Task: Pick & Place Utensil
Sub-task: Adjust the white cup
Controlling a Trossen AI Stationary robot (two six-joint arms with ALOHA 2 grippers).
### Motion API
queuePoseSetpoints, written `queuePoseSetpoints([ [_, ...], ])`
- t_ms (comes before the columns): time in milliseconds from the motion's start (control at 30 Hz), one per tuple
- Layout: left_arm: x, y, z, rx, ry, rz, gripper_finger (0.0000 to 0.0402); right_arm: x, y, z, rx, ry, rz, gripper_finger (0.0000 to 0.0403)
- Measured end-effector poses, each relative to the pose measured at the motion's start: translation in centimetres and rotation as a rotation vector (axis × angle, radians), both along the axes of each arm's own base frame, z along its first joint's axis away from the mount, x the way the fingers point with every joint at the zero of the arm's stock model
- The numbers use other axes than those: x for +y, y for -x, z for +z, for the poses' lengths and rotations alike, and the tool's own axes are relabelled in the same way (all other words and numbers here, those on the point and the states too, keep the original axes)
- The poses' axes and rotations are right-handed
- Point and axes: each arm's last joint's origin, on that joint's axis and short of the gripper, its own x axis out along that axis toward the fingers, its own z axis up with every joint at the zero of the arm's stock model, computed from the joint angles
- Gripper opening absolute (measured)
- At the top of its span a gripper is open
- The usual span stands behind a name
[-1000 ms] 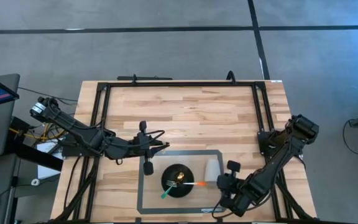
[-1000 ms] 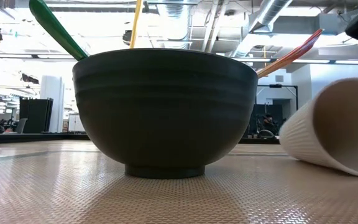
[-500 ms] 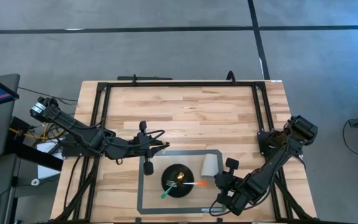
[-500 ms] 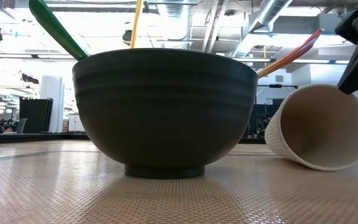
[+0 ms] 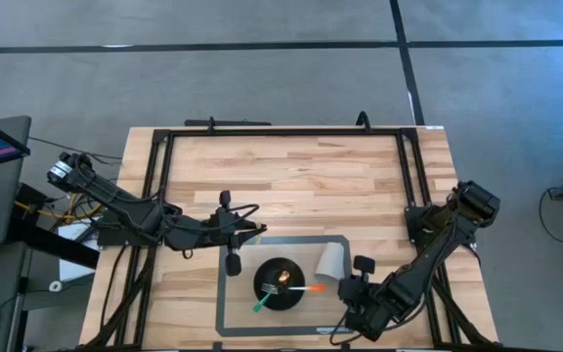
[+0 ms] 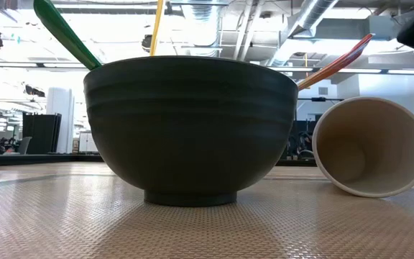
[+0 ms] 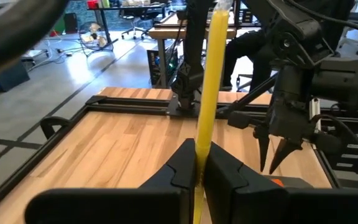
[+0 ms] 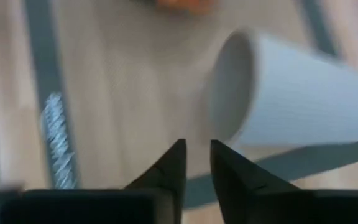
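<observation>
Lying on its side, a white ribbed cup (image 6: 371, 147) is seen right of the dark round bowl (image 6: 190, 126). A yellow utensil handle (image 7: 209, 93) is clamped in the left gripper (image 7: 196, 171). The right gripper (image 8: 197, 163) is seen slightly parted, empty, beside the cup.

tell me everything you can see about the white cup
The white cup is a ribbed, tapered, handleless tumbler, matte like ceramic or plastic. It lies tipped on its side on the woven mat, right of the dark bowl and not touching it, its open mouth turned toward the low camera and showing an empty inside. The right tool sits near its rim without gripping it.
</observation>
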Motion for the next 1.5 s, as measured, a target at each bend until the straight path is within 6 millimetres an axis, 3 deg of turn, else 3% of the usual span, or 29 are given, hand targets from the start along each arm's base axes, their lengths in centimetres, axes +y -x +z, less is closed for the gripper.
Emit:
queuePoseSetpoints([
  [167, 0.0, 0.0, 0.0, -0.001, 0.007, -0.003, 0.0019, -1.0, -0.9, 0.4, 0.177, -0.134, 0.120, 0.0110],
  [267, 0.0, 0.0, 0.0, -0.002, 0.013, -0.003, 0.0019, -2.0, -2.0, 0.6, 0.208, -0.209, 0.045, 0.0127],
  [400, 0.0, 0.0, 0.0, -0.002, 0.013, -0.003, 0.0019, -2.0, -3.1, 2.3, 0.162, -0.239, 0.022, 0.0128],
  [600, 0.0, 0.0, 0.0, -0.002, 0.012, -0.003, 0.0019, -1.8, -2.9, 5.8, 0.177, -0.161, -0.023, 0.0119],
  [700, 0.0, 0.0, 0.0, -0.001, 0.007, -0.004, 0.0019, -1.7, -3.0, 6.5, 0.106, -0.110, -0.035, 0.0119],
  [900, 0.0, 0.0, -1.1, 0.036, -0.046, -0.011, 0.0019, -0.8, -3.9, 3.3, 0.206, -0.014, 0.032, 0.0118],
  [1033, 0.1, 0.1, -2.0, 0.057, -0.055, -0.008, 0.0019, -1.4, -4.2, 1.9, 0.251, 0.099, 0.005, 0.0118],
  [1500, 0.3, 0.4, -1.6, 0.043, -0.046, -0.007, 0.0019, -1.5, -5.1, 0.7, 0.138, 0.148, -0.056, 0.0118],
])
